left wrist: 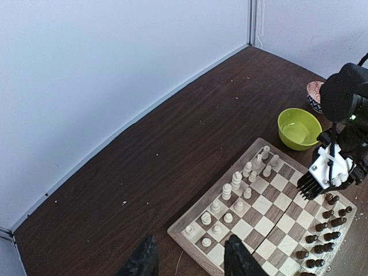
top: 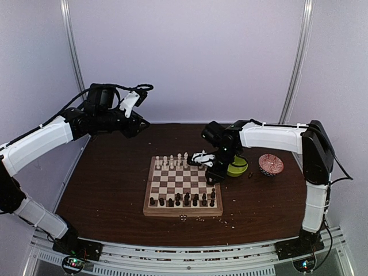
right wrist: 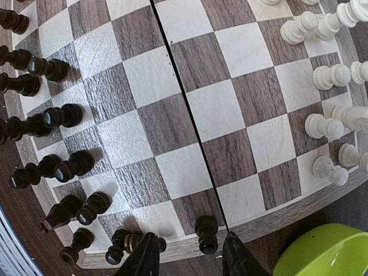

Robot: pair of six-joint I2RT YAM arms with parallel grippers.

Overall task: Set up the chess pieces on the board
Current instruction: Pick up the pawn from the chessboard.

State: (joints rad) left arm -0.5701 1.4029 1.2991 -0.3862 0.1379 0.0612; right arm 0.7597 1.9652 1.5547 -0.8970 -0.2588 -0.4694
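chess pieces mostly ranked on the board [top: 181, 184]: cream set [right wrist: 322, 126] far rows, dark set [right wrist: 63, 115] near rows. One dark pawn [right wrist: 206, 233] sits astray by the centre fold, edge file (likely the target). right gripper [right wrist: 190, 244] hangs low at it, jaws wide, empty. green bowl [right wrist: 322, 253] just beside that edge crowds the approach. left gripper [left wrist: 190, 256] is high and clear, wide, empty.

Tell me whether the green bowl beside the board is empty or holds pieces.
Empty. The left wrist view looks into the green bowl and shows only its bare, glossy inside.
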